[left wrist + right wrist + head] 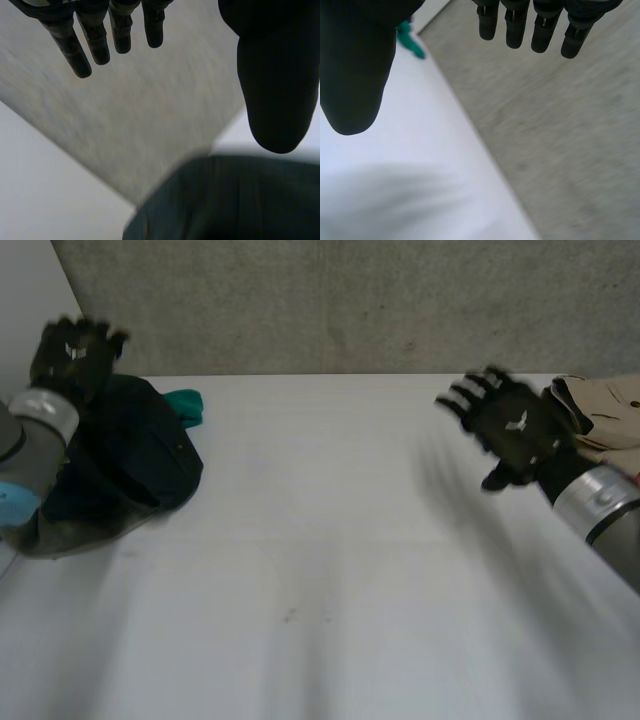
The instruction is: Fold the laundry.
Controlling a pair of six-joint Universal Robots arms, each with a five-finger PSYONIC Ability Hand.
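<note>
A heap of dark laundry (pixel 120 465) lies at the table's far left, with a teal cloth (pixel 187 406) poking out behind it. My left hand (pixel 72 353) is raised above that heap, fingers straight and spread, holding nothing. In the left wrist view the dark cloth (pixel 235 200) lies below my open left hand (pixel 272 75). A folded beige garment (pixel 602 410) rests at the far right edge. My right hand (pixel 512 428) hovers over the table just left of it, fingers spread and empty. The right wrist view shows my right hand (pixel 355 65) open, with the teal cloth (pixel 410 42) beyond the thumb.
The white table (pixel 330 560) spreads between the two arms. A grey concrete wall (pixel 350 300) stands right behind the table's far edge. A white panel (pixel 25 300) rises at the far left corner.
</note>
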